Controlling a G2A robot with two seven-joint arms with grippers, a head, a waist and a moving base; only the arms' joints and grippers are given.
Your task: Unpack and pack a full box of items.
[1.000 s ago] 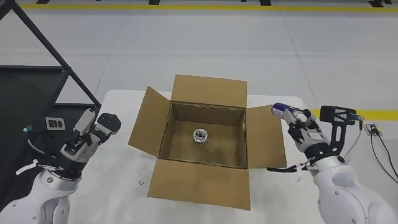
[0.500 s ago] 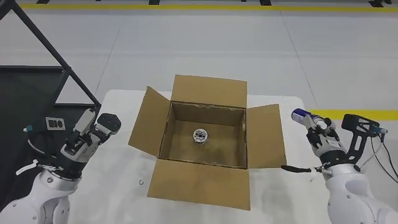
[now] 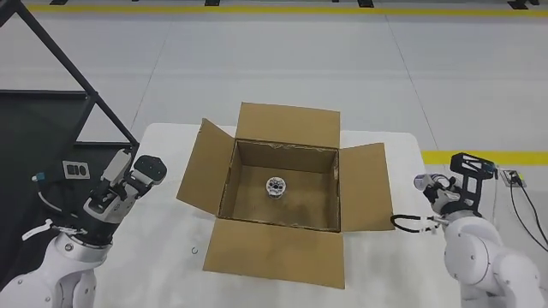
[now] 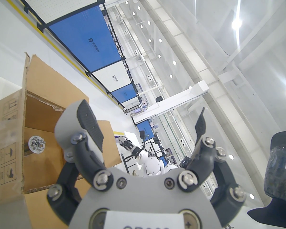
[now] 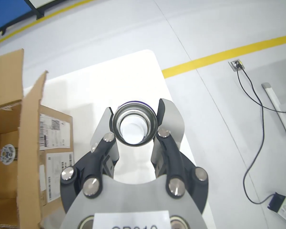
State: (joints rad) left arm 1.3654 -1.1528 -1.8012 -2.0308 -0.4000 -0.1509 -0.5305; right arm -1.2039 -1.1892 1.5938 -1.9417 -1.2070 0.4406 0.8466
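Observation:
An open cardboard box (image 3: 276,261) stands in the middle of the white table (image 3: 163,248), its flaps spread outward. A small round grey item (image 3: 275,187) lies on the box floor, also visible as the round item (image 4: 35,144) and the same piece (image 5: 6,154). My right gripper (image 5: 135,107) is shut on a metal can (image 5: 134,127) with a purple rim, held over the table's right edge beside the box's right flap; in the top view the right gripper (image 3: 428,183) is near that edge. My left gripper (image 4: 143,120) is open and holds nothing, left of the box, seen from above as the left gripper (image 3: 144,174).
The box's right flap (image 5: 29,144) rises close to the right gripper. A black frame (image 3: 60,77) stands left of the table. A floor outlet with cables (image 5: 238,65) lies on the floor to the right, just short of the yellow line (image 5: 228,53).
My right gripper has carried the can rightward, away from the box flap towards the table's right edge. The left arm has kept still.

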